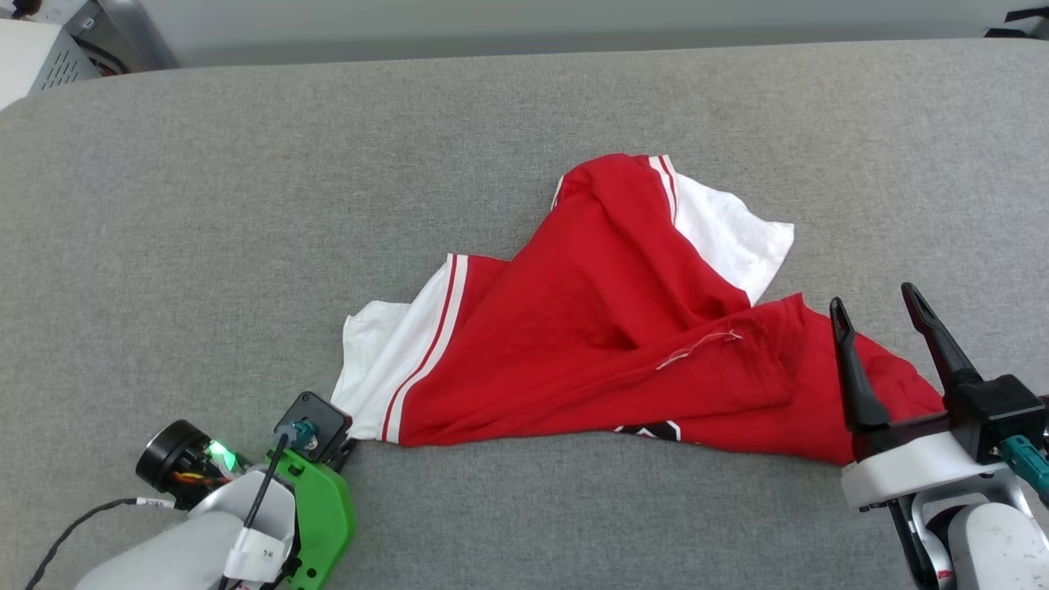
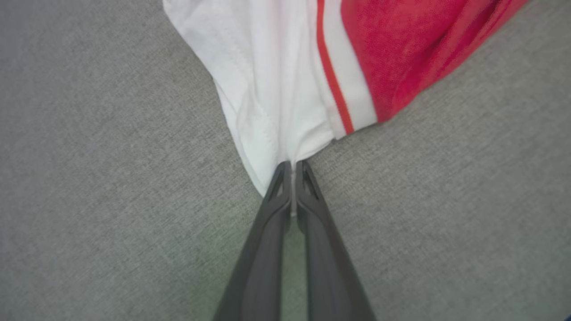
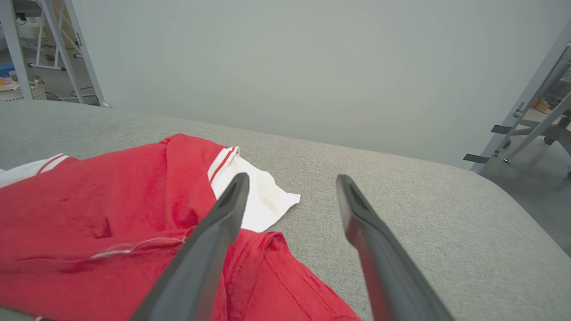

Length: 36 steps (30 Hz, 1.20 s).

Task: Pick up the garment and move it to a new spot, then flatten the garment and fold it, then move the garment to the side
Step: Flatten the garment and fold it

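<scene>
The garment [image 1: 598,328] lies crumpled on the grey padded surface [image 1: 524,123], red with two white sleeves and red-and-white stripe trim. A bit of black-white print peeks out at its near edge. My left gripper [image 1: 345,447] sits at the lower left, at the corner of the near white sleeve. In the left wrist view the left gripper [image 2: 292,168] is shut on the edge of that white sleeve [image 2: 276,89]. My right gripper [image 1: 874,297] stands open over the garment's right red end, nothing between its fingers. The right wrist view shows the right gripper [image 3: 292,178] above the red cloth [image 3: 111,200].
The grey surface ends in a rounded far edge with a pale wall behind. A white box [image 1: 33,57] stands off the back left corner. Metal frame legs [image 3: 526,102] stand past the right end, and more legs [image 3: 58,49] at the far left.
</scene>
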{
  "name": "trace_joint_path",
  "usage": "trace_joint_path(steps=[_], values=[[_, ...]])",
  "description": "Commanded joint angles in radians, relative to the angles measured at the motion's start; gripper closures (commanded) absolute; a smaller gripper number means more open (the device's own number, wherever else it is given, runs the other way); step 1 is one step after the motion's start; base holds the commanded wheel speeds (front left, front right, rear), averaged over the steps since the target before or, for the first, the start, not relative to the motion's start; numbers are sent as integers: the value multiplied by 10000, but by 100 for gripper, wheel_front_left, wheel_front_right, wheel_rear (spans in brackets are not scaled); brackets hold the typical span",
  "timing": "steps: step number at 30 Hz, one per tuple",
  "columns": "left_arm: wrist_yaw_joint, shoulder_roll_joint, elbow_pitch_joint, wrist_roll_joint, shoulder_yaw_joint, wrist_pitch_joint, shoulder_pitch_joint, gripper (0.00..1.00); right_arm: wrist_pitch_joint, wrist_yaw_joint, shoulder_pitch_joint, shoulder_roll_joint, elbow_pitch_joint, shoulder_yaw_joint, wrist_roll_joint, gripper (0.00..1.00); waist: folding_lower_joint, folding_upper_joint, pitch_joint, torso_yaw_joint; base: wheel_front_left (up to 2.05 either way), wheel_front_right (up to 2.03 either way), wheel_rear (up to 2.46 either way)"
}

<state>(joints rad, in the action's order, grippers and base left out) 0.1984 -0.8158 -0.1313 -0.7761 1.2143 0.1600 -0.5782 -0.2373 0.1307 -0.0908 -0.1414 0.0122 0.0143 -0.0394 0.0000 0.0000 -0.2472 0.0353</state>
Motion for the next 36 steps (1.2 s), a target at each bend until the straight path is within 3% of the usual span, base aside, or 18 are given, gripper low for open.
trace_joint_path(steps=[1, 10, 20, 27, 31, 36], values=[[154, 92, -75, -165, -47, -186, 405, 0, 44, 0, 103, -55, -32, -8, -2, 0, 0, 0, 172, -47, 0, 0, 0], [1397, 410, 550, 91, -795, -2137, 777, 0, 310, 0, -298, -782, -413, -266, 23, 0, 0, 0, 633, -340, 0, 0, 0], [3308, 968, 1079, 417, -2255, -4061, 1184, 0, 1452, 0, -2019, -2549, -661, -23, -638, 0, 0, 0, 487, -852, 0, 0, 0], [4204, 1972, 1395, 1724, -4111, -4212, 1787, 0, 4245, 0, -3420, -4382, -245, 1459, -2606, 0, 0, 0, -81, -1258, 0, 0, 0], [4368, 2610, 1717, 2803, -5182, -4215, 2385, 0, 6148, 0, -4203, -5465, 90, 2726, -4086, 0, 0, 0, -510, -1499, 0, 0, 0], [4182, 3400, 2036, 3835, -6344, -4216, 2940, 0, 8102, 0, -5146, -6318, 515, 4065, -5652, 0, 0, 0, -1031, -1758, 0, 0, 0]])
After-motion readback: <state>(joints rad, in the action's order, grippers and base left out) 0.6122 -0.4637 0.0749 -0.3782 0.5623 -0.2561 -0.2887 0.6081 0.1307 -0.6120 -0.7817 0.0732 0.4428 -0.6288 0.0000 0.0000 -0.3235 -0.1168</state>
